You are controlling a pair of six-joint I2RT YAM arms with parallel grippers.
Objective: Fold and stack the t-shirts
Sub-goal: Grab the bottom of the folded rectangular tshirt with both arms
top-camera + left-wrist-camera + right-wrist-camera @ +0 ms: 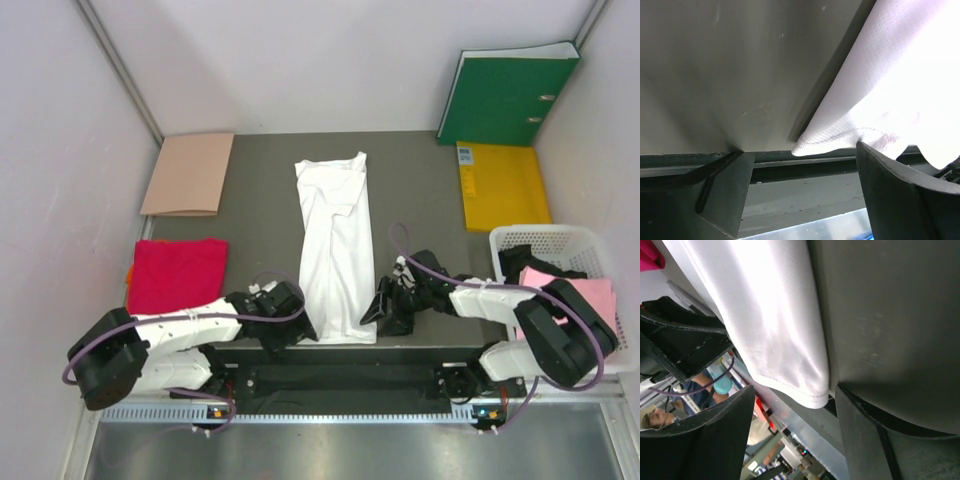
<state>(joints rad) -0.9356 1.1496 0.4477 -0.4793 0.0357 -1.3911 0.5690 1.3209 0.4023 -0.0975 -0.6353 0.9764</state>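
A white t-shirt point(335, 250), folded lengthwise into a long strip, lies in the middle of the table with its hem at the near edge. My left gripper point(300, 322) sits at the hem's near left corner, jaws open. In the left wrist view that gripper point(805, 170) has the white cloth corner point(880, 100) lying just past its fingertips, unpinched. My right gripper point(382, 305) is at the near right corner, also open. From the right wrist, this gripper point(795, 405) has the hem point(785, 330) between its spread fingers point(705, 440). A folded red t-shirt point(178, 273) lies at the left. A pink t-shirt point(585, 295) rests in the basket.
A tan cardboard sheet point(188, 173) lies at the back left. A green binder point(505, 95) and a yellow folder point(502, 185) sit at the back right. The white basket point(545, 233) stands at the right edge, with a dark item point(520, 262) inside.
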